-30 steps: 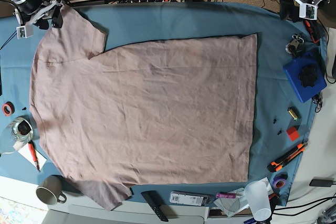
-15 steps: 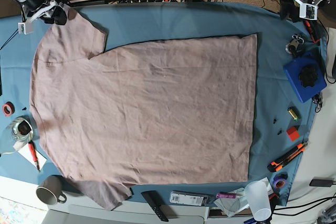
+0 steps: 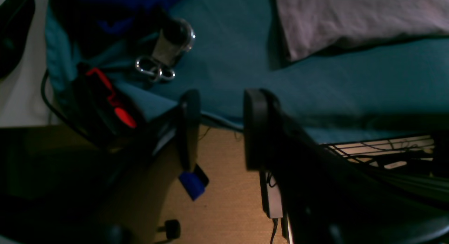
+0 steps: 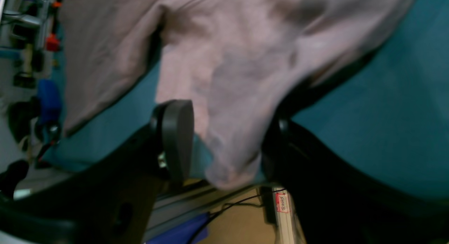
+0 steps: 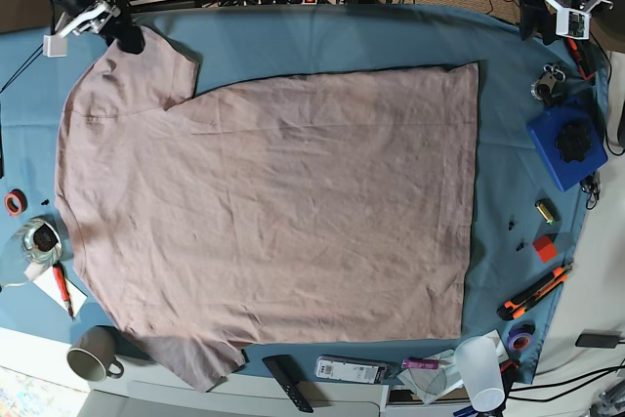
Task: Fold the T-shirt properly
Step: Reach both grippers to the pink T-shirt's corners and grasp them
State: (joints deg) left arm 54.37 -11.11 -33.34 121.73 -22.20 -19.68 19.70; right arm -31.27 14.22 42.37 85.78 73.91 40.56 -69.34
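Teal cloth [image 5: 322, 41] under T-shirt [image 5: 273, 212]; right claw [image 4: 224, 142] above sleeve, left claw [image 3: 219, 128] apart, empty.

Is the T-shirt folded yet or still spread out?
Spread out: the T-shirt lies flat on the blue cloth, both sleeves out, no fold.

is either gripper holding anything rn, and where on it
Right gripper is open above the T-shirt sleeve end, holding nothing. Left gripper holds nothing.

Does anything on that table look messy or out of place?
Mostly the T-shirt lies flat, but its sleeve by the right gripper is bunched up below the open jaws, hanging past the blue cloth's edge.
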